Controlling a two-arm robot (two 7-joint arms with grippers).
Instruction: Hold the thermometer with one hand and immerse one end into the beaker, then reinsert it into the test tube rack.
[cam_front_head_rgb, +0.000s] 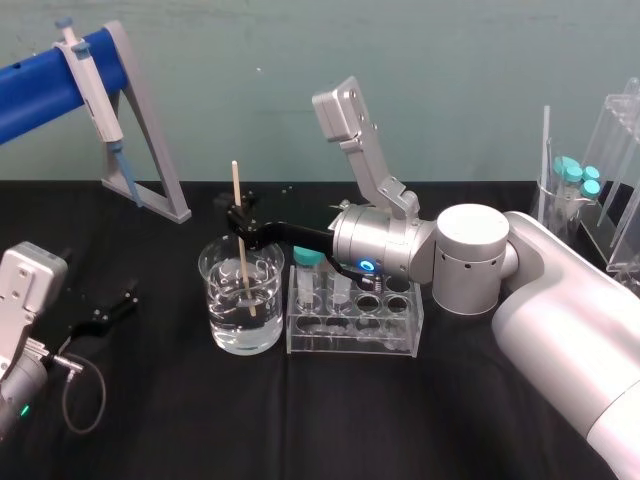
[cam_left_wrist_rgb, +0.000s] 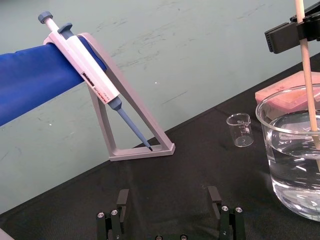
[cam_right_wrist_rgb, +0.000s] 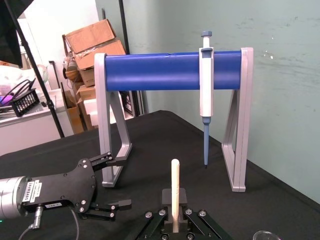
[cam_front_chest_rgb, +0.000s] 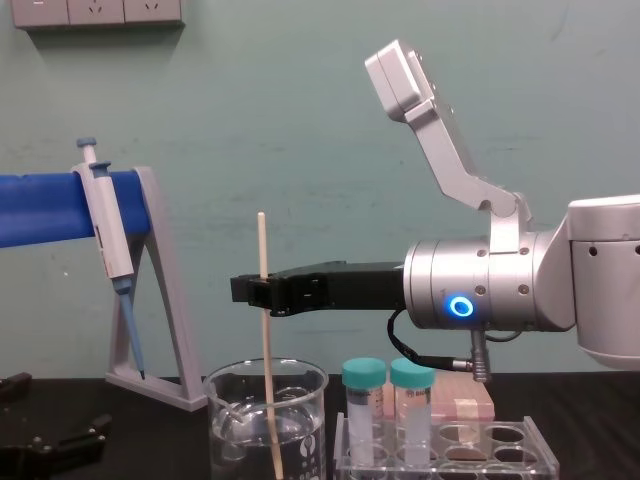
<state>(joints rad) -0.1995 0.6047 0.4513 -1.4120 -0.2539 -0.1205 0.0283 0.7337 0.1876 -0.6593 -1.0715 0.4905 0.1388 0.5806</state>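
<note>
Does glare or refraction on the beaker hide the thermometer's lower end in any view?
Head view: highlights on the beaker rim, but the thermometer, clamped in the right gripper, reads through the water to its tip. Chest view: the frame's bottom edge cuts the tip off. Left wrist view: it runs out of frame underwater; left gripper open, idle at the left.

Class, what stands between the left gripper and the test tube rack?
The beaker, with the thermometer's lower end dipped in it, as the head view shows.
</note>
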